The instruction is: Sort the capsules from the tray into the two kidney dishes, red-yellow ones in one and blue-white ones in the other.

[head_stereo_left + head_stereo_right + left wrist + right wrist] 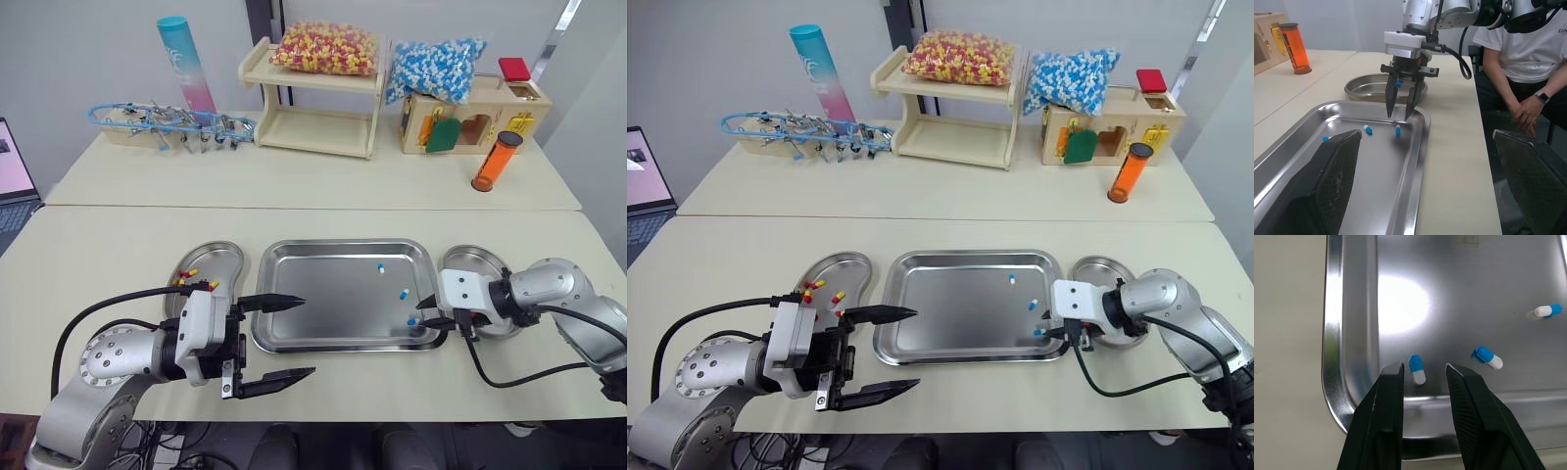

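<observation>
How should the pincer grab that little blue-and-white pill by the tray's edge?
Probably from above, pinching the blue-white capsule across its middle, a finger on each long side. It lies flat beside the raised rim of the tray, so a sideways approach looks blocked.

The shiny rectangular steel tray (323,304) is sitting flat between the left steel kidney dish (225,257) and the right steel kidney dish (472,261). Three blue-white capsules (403,293) are lying apart on its right side, and a few red-yellow capsules (188,275) are resting in the left dish.
</observation>
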{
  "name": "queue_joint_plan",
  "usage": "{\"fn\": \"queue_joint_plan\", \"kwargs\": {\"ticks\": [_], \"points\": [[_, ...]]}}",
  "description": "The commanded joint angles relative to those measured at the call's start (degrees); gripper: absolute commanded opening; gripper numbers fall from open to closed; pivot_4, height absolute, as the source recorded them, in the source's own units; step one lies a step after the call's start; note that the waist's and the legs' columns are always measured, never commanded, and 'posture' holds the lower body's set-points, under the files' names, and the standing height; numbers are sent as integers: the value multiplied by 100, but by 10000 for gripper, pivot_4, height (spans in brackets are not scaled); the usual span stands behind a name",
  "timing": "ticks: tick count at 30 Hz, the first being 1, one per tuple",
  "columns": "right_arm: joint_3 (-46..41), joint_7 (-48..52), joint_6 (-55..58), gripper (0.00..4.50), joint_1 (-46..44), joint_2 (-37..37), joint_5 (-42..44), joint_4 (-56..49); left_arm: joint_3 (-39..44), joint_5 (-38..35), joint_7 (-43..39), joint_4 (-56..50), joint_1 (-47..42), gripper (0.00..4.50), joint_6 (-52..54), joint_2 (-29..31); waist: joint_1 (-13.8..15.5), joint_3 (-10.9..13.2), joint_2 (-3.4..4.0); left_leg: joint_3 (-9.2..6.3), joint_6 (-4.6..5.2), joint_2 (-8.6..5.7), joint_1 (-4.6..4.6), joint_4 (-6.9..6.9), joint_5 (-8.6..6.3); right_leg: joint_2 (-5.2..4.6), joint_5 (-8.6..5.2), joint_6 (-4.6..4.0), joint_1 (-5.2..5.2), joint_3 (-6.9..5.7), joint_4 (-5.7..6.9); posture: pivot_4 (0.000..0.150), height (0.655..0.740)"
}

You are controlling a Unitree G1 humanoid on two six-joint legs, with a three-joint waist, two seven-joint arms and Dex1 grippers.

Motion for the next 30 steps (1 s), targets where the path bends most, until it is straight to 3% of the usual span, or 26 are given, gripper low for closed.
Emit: {"fn": "queue_joint_plan", "kwargs": {"ticks": [1, 16, 21, 30], "points": [[60, 32, -224, 14449, 41, 64, -219, 105, -22, -50, -58, -131, -27, 45000, -50, 48, 2, 0, 0, 0, 0, 0, 0, 0, 0, 0, 0, 0, 0, 0, 0, 1500, 7400], [318, 309, -698, 14449, -213, 367, -756, 572, -43, -22, -125, -101, 83, 45000, -97, 11, 9, 0, 0, 0, 0, 0, 1, 1, 0, 0, 0, 0, 3, -1, -1, 1500, 7400], [391, 284, -920, 809, -379, 469, -1001, 691, -60, 9, -119, -53, 105, 45000, -132, -17, 5, 0, 0, 0, 0, 0, 3, 1, 0, 0, 0, 0, 4, -1, 0, 1500, 7400], [-162, 400, -552, 357, -384, 392, -532, 91, -94, 33, -95, -8, 90, 45000, -178, -54, 6, 1, 2, -1, -1, 0, 2, 1, 0, 0, 0, 0, 2, -1, 1, 1500, 7400]]}}
